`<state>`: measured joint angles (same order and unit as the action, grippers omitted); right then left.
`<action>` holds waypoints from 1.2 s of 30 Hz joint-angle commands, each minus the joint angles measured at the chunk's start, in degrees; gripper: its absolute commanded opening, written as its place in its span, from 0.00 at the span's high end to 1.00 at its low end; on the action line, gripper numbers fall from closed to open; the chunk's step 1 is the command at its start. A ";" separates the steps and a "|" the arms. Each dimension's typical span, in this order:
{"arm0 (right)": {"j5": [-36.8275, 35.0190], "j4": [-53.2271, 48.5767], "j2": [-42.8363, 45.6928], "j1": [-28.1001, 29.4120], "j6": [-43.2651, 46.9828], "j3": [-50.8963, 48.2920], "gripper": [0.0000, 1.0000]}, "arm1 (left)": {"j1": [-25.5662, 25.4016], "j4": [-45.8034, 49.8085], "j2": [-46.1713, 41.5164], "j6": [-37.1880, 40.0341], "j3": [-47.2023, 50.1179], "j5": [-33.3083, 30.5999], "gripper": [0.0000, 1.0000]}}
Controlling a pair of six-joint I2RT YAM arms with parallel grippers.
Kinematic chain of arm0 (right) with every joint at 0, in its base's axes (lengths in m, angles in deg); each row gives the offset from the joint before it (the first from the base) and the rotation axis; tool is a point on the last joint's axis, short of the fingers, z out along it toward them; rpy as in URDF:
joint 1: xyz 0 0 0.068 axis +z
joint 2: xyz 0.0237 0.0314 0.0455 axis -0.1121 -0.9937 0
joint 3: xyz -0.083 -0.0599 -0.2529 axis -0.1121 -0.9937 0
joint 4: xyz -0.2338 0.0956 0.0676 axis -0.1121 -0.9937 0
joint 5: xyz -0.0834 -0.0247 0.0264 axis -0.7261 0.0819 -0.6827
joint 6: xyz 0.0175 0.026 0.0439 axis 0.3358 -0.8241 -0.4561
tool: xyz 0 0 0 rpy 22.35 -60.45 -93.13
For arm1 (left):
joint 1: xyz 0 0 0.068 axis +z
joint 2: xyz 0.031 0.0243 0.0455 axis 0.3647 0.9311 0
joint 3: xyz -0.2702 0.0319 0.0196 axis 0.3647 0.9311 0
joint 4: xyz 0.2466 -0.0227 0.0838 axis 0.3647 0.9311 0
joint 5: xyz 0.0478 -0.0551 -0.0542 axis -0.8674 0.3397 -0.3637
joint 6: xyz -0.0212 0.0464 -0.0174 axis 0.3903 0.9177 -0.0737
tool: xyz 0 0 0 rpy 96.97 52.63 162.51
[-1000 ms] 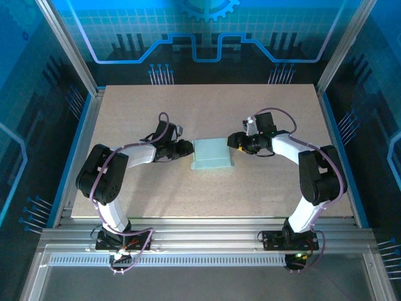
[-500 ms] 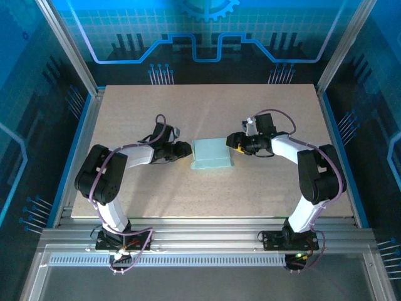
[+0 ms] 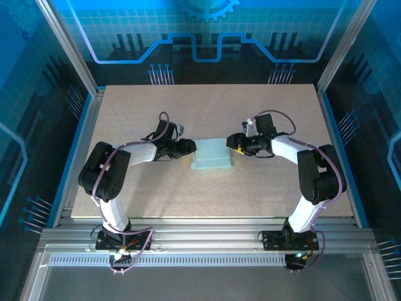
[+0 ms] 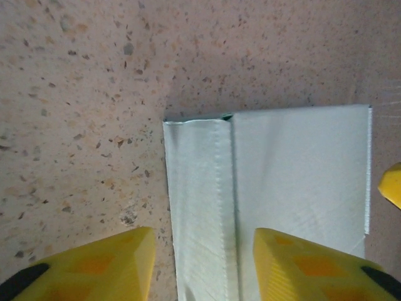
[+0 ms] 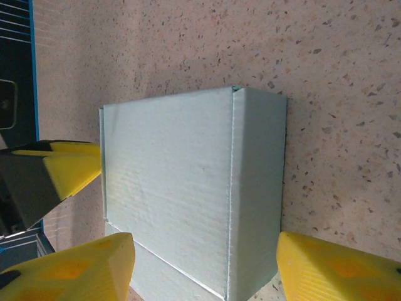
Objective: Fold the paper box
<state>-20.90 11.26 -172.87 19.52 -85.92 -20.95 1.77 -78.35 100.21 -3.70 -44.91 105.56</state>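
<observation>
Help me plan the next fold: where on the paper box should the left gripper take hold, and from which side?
Probably the narrow side panel along the paper box's left edge, approached low from the left. It is a slim strip set off by a crease, narrow enough for the left gripper's open fingers, which straddle it; the broad flat top offers nothing to pinch.

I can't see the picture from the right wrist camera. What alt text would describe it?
A pale mint paper box lies on a speckled beige table. The right claw stands open, one yellow fingertip at each side of the box. A yellow fingertip of the left claw shows at the box's left edge.
</observation>
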 commanded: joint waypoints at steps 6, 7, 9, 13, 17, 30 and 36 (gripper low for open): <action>0.55 -0.55 1.07 -0.63 0.71 -0.69 0.38 | 0.17 -0.03 0.55 -0.10 -0.42 1.95 0.67; 0.63 -0.47 0.93 -0.66 0.58 -0.63 0.38 | 0.35 -0.10 0.31 0.16 -0.01 2.05 0.67; 0.74 -0.12 0.56 -0.65 0.26 -0.58 0.38 | 0.97 -0.55 -0.04 0.06 0.93 2.14 0.67; 1.10 1.00 -0.11 -0.68 -1.02 -0.74 0.38 | 2.28 -1.48 -0.53 0.00 2.97 2.37 0.67; 1.76 2.18 -1.28 -0.62 -2.21 -0.88 0.37 | 3.00 -2.34 -0.58 0.71 3.94 3.53 0.66; 8.73 7.98 -7.19 0.91 -6.31 0.62 0.28 | 4.67 -5.27 -0.43 -0.39 6.16 4.98 0.72; 12.44 12.14 -9.47 1.49 -8.74 0.39 0.24 | 5.38 -6.16 -0.22 -0.72 6.82 5.47 0.74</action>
<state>-12.07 20.28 -180.78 20.04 -92.76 -21.13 6.21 -87.25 99.92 -4.56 -39.88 111.99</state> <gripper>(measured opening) 0.762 0.269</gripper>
